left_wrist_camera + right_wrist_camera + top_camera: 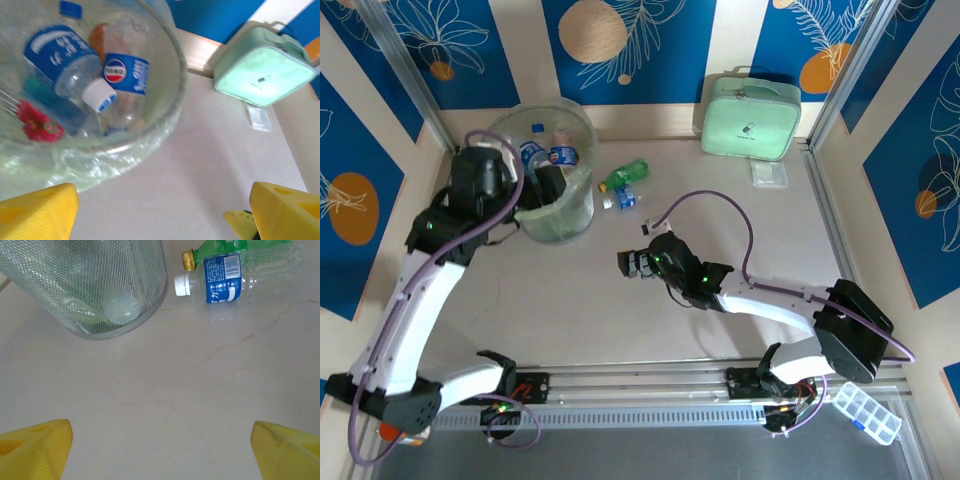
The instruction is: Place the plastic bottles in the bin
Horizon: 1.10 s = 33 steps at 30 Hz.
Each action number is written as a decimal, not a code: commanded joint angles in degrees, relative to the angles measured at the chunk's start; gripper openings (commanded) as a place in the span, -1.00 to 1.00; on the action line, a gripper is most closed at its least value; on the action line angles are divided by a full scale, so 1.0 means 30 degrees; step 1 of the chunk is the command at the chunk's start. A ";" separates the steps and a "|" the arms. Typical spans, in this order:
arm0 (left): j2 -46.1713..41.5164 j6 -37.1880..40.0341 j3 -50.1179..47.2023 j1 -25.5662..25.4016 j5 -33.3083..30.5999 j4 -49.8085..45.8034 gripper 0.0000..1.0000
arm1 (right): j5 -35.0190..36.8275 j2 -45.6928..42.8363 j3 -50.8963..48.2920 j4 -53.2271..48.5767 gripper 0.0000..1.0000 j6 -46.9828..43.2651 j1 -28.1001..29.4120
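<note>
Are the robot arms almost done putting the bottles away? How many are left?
Nearly. Done: several bottles already lie inside the bin. In hand: nothing. The left gripper is open and empty above the bin, and the right gripper is open, facing the leftovers. Left: two on the table beside the bin, a green bottle and a clear bottle with a blue label.

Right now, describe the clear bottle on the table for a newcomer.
Find the round bin, far left. Two bottles lie right of it. The clear bottle is the nearer one, blue label and white cap; the green bottle beside it is gold-capped.
</note>
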 commanded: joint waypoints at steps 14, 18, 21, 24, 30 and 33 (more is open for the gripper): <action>-0.6385 -0.2370 -1.4743 -0.4072 -0.3775 0.9021 0.72 | -0.0932 -0.0646 0.1192 -0.1307 0.84 0.2429 -0.1798; -0.6647 -0.2711 -1.6790 -0.4071 -0.3374 1.1691 0.72 | -0.2468 -0.0508 0.1366 -0.2024 0.80 0.4967 -0.3831; -0.6692 -0.3303 -1.8228 -0.4065 -0.3284 1.3289 0.71 | -0.2491 0.0432 0.2576 -0.3184 0.79 0.6189 -0.4901; -0.6824 -0.4093 -1.8852 -0.4072 -0.3758 1.3230 0.71 | -0.2784 0.2114 0.4536 -0.4592 0.80 0.7385 -0.5909; -0.8822 -0.4254 -1.9477 -0.4072 -0.4508 1.2793 0.71 | -0.4050 0.6756 0.8949 -0.5860 0.78 1.0164 -0.7454; -1.0406 -0.4142 -1.9764 -0.4072 -0.5090 1.2328 0.71 | -0.4550 0.9323 1.1534 -0.6713 0.77 1.1243 -0.7717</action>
